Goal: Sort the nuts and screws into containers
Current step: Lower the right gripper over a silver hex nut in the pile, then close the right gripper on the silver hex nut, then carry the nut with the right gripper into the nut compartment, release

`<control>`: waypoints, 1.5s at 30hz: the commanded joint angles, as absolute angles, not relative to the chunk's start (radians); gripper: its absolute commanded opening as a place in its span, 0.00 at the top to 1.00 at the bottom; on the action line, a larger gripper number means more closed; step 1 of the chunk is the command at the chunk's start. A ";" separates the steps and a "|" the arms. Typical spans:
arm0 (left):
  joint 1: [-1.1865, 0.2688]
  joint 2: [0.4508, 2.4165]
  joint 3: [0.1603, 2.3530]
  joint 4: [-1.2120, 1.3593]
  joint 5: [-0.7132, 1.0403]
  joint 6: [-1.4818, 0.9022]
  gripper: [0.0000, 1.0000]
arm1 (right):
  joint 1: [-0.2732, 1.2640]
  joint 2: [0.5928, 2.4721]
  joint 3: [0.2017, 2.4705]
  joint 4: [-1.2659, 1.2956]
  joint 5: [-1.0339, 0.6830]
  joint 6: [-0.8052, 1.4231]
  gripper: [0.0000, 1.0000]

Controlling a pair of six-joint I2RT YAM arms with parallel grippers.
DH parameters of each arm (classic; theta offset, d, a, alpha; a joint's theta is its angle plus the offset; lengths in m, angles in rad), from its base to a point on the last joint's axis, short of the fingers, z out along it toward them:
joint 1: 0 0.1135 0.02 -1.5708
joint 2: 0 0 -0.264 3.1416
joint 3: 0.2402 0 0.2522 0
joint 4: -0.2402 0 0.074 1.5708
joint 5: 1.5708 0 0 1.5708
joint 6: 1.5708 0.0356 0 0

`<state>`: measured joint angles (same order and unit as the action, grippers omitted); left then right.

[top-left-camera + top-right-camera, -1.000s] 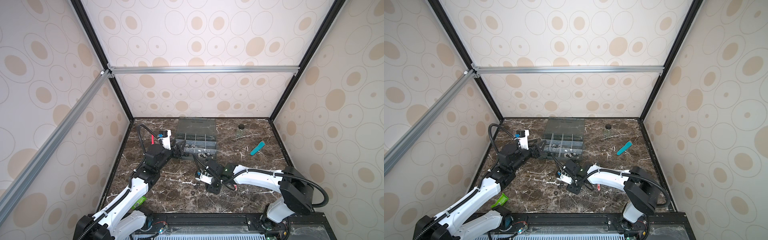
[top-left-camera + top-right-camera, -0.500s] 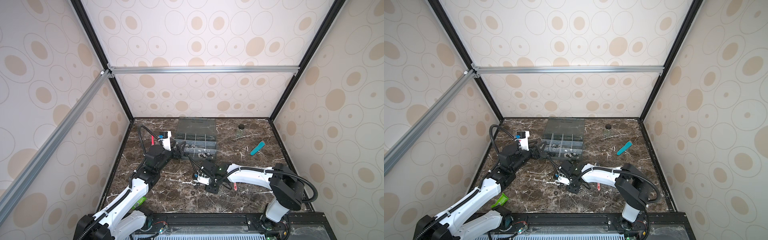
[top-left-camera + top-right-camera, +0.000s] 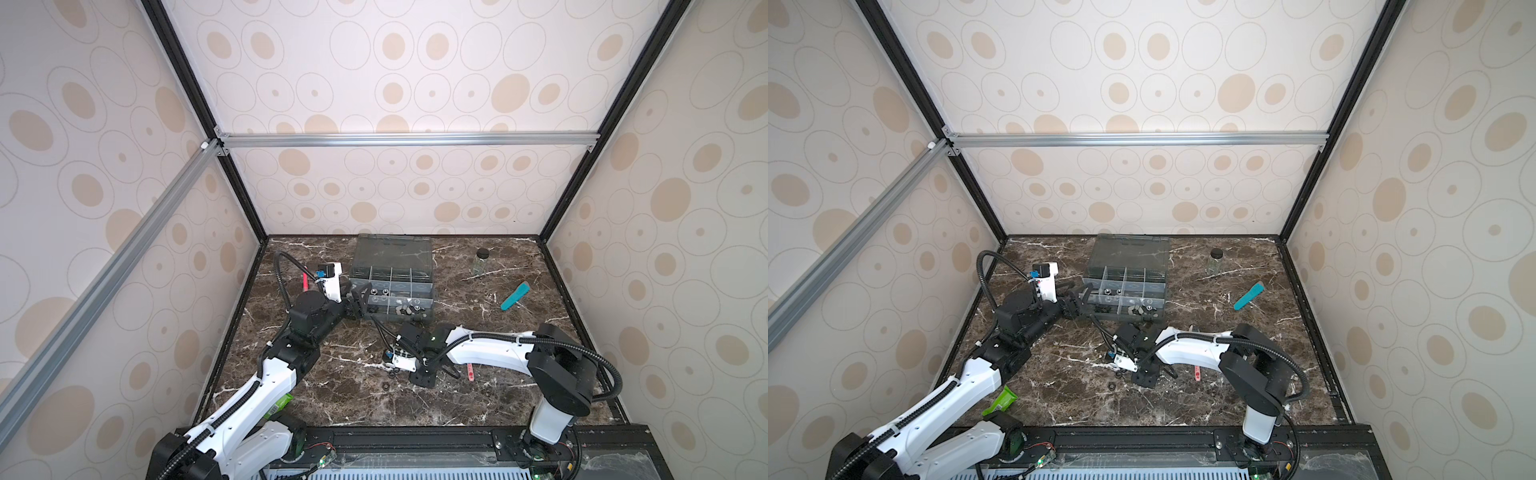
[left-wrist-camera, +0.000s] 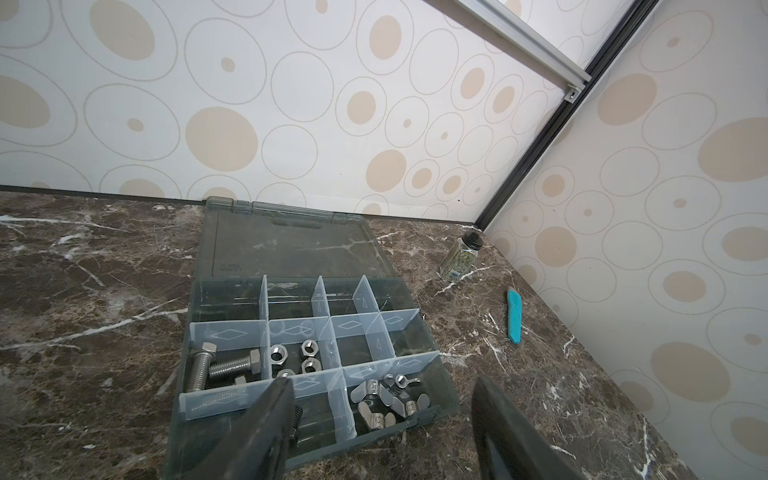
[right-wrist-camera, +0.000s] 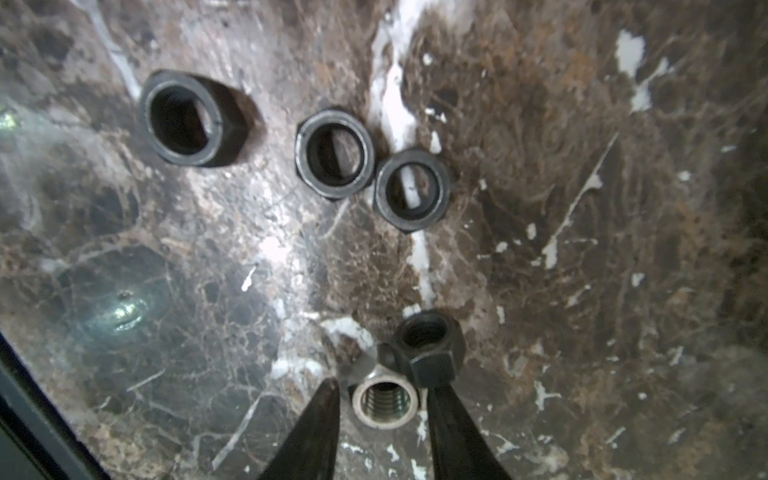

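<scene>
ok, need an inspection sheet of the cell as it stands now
Surface: dark marble tabletop, white scuffs, no spill seen.
Job's things: organizer box, lid folded back; hex bolts, silver hex nuts and wing nuts in separate compartments; three black nuts loose on the table; silver nut and thicker black nut at the right claw.
Clutter: black-capped glass jar, teal plastic tool, pink-handled spoon, green item, part hidden.
Grippers: left claw open, empty, at the box's front edge; right claw straddling the silver nut, not yet clamped.
Cables: corrugated hoses looped on both arms; no snag seen.
Surroundings: dotted wall panels, aluminium frame bar.
</scene>
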<state>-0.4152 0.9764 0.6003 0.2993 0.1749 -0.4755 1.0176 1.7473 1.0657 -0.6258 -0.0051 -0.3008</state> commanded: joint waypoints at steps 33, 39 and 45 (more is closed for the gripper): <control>-0.409 0.871 0.544 0.293 0.127 -0.497 0.31 | 0.920 1.571 1.110 -0.598 0.055 -0.355 0.77; -0.409 0.836 0.504 0.301 0.131 -0.523 0.31 | 0.817 1.656 1.274 -0.517 0.018 -0.396 0.78; -0.408 0.784 0.473 0.287 0.122 -0.541 0.31 | 0.761 1.848 1.511 -0.444 0.000 -0.373 0.79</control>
<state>-0.4152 0.8154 0.4759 0.2939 0.1322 -0.5148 0.7761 1.7752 1.4384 -0.4911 0.0223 -0.3641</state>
